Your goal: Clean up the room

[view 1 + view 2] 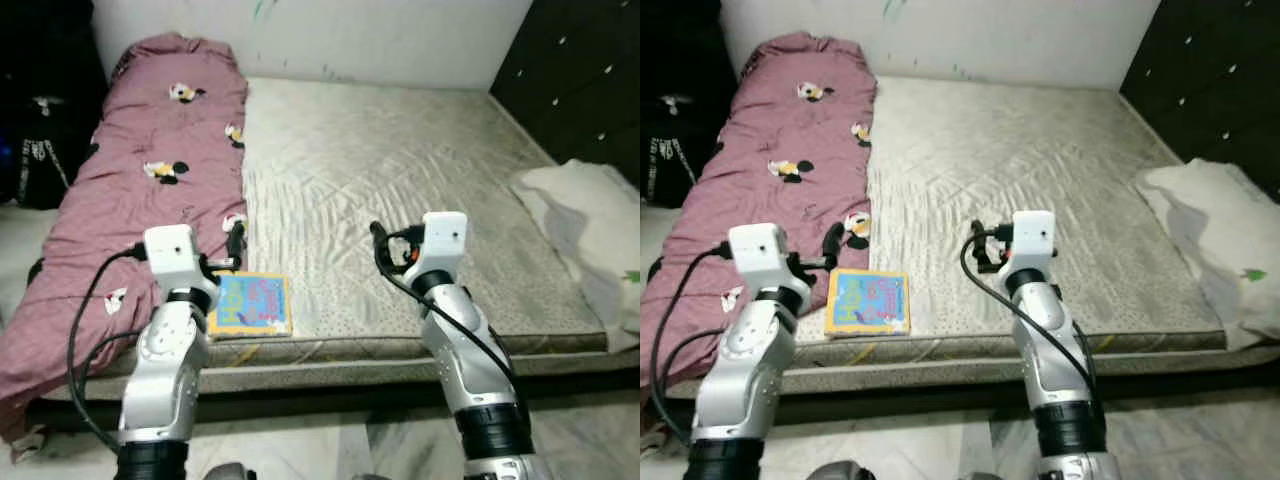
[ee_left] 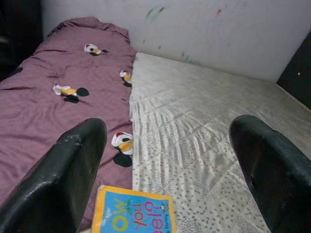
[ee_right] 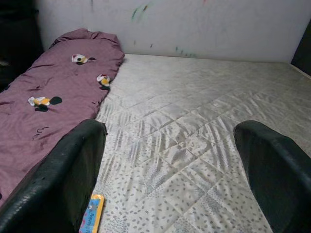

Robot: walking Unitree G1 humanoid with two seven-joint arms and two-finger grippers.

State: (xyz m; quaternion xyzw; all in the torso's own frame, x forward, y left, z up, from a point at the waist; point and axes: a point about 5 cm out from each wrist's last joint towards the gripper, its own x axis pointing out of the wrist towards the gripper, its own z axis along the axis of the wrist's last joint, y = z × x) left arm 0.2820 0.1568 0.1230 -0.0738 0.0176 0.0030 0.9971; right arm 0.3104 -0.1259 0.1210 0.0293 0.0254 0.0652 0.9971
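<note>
The book (image 1: 251, 305) looks thin, stiff and light; the spread left gripper (image 2: 165, 165) should pinch its near edge; the right gripper (image 3: 170, 170) is spread too

So there's a big pale quilted mattress (image 1: 400, 200) sitting low on the marble-tile floor (image 1: 330, 445), pushed back against the white wall (image 1: 330, 35). A maroon cartoon-print blanket (image 1: 140, 180) runs along the mattress's left side, from the wall all the way to the front edge. A thin blue-and-yellow picture book (image 1: 250, 305) lies flat on the mattress right at the front edge, just beside the blanket. The left gripper (image 1: 232, 245) hangs high up and short of the book, the right gripper (image 1: 380, 245) over the mattress further right. A rumpled cream cloth (image 1: 590, 230) sits at the right edge, in front of a dark studded cabinet (image 1: 580, 70). A black bag (image 1: 40, 150) is off to the left.
</note>
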